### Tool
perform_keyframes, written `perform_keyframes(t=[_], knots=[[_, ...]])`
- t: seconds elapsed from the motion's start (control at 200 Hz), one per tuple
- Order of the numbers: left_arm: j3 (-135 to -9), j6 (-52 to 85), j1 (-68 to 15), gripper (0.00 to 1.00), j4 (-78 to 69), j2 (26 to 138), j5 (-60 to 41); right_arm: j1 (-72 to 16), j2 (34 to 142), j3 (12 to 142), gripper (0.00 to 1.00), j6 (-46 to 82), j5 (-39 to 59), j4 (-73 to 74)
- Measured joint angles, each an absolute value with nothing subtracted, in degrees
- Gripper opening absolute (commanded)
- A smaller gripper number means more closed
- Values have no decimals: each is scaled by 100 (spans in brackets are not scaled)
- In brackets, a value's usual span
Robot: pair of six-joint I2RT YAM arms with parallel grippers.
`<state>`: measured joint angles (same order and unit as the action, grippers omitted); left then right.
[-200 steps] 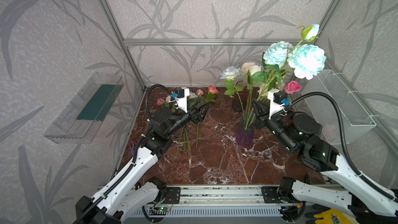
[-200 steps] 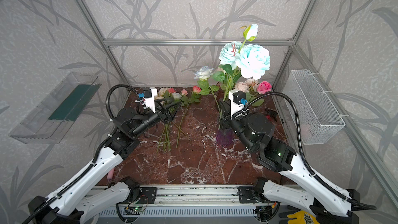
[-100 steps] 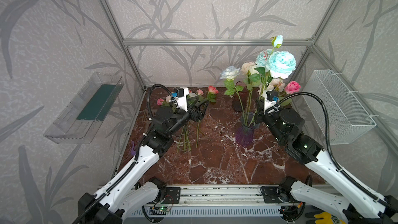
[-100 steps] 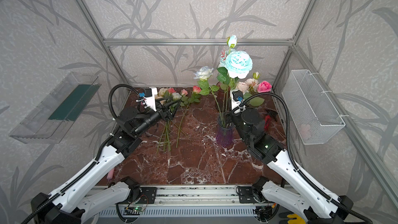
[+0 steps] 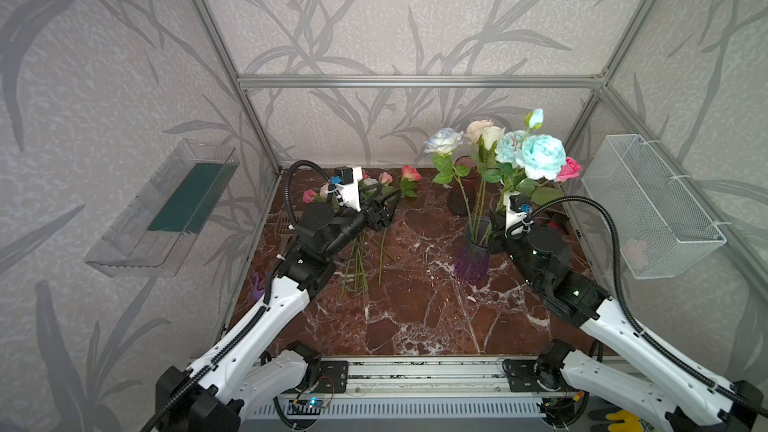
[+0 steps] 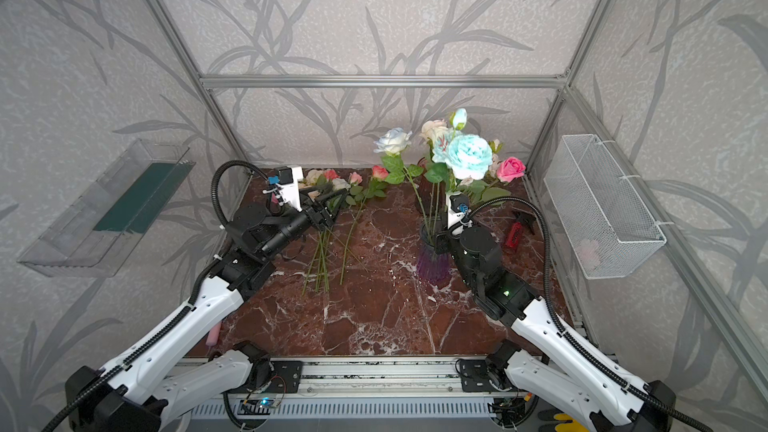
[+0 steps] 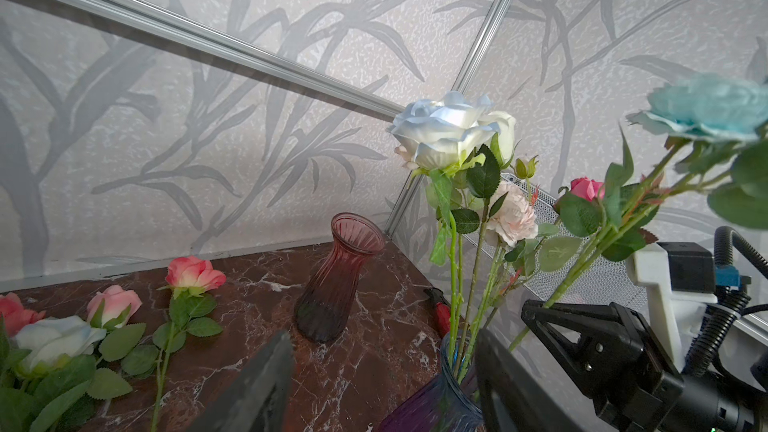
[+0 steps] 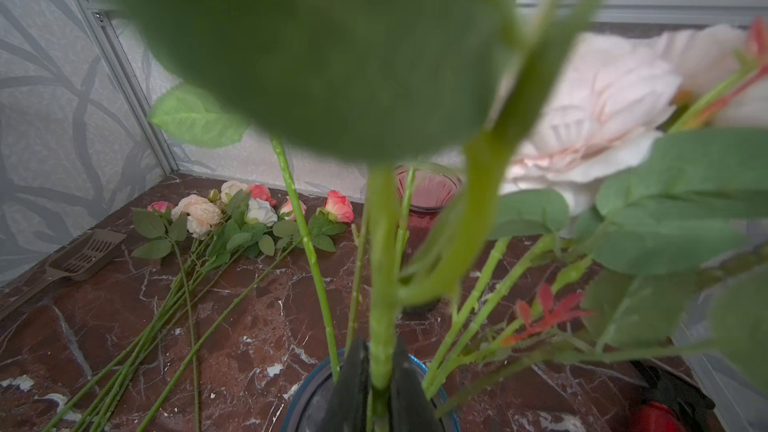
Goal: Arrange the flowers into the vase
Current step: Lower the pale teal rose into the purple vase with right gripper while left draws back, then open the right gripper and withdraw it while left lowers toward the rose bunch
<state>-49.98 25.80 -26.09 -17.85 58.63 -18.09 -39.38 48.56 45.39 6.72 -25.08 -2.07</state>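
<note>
A purple glass vase (image 5: 471, 257) (image 8: 309, 392) stands right of centre with several flowers in it: a pale blue-white rose (image 5: 444, 141), cream heads, a pink one (image 5: 568, 169) and a big teal-blue bloom (image 5: 542, 155). My right gripper (image 8: 379, 353) sits just over the vase mouth, shut on the teal bloom's thick green stem (image 8: 380, 268), which runs down into the vase. More flowers (image 5: 409, 172) (image 8: 232, 209) lie loose at the back left, stems (image 5: 357, 263) pointing forward. Above those stems hovers my left gripper (image 5: 384, 209) (image 7: 378, 388), open and empty.
A dark red glass vase (image 5: 459, 197) (image 7: 336, 280) stands behind the purple one. A red and black tool (image 6: 517, 232) lies to the right. A brown slotted scoop (image 8: 83, 251) lies by the left wall. A wire basket (image 5: 652, 205) and a clear tray (image 5: 166, 205) hang on the side walls.
My right arm has come down and back, lowering the teal-blue bloom from well above the bunch until its stem is in the purple vase. The left arm has hardly moved.
</note>
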Motion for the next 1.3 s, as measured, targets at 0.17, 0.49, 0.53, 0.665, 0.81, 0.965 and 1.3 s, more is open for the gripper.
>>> perform_keyframes(t=[0.17, 0.49, 0.53, 0.665, 0.81, 0.965, 1.3], knots=[[-4998, 2641, -2576, 70, -1804, 5946, -1848, -3938, 4906, 4556, 39, 849, -2561, -377], [-4998, 2681, -2569, 70, -1806, 6001, -1922, -3938, 5009, 4805, 42, 1094, -2746, -792], [-4998, 2683, -2569, 70, -1806, 6010, -1935, -3938, 4984, 4818, 42, 1133, -2751, -849], [-4998, 2703, -2561, 70, -1806, 6038, -1962, -3938, 4812, 4921, 43, 1267, -2740, -1140], [-4998, 2714, -2536, 70, -1804, 6066, -1964, -3938, 4532, 5175, 44, 1420, -2644, -1494], [-5000, 2722, -2499, 70, -1741, 6099, -1887, -3938, 4187, 5365, 44, 1575, -2545, -1835], [-5826, 2827, -2370, 64, -235, 7037, -760, -3938, 3371, 5374, 43, 1935, -2425, -3006]])
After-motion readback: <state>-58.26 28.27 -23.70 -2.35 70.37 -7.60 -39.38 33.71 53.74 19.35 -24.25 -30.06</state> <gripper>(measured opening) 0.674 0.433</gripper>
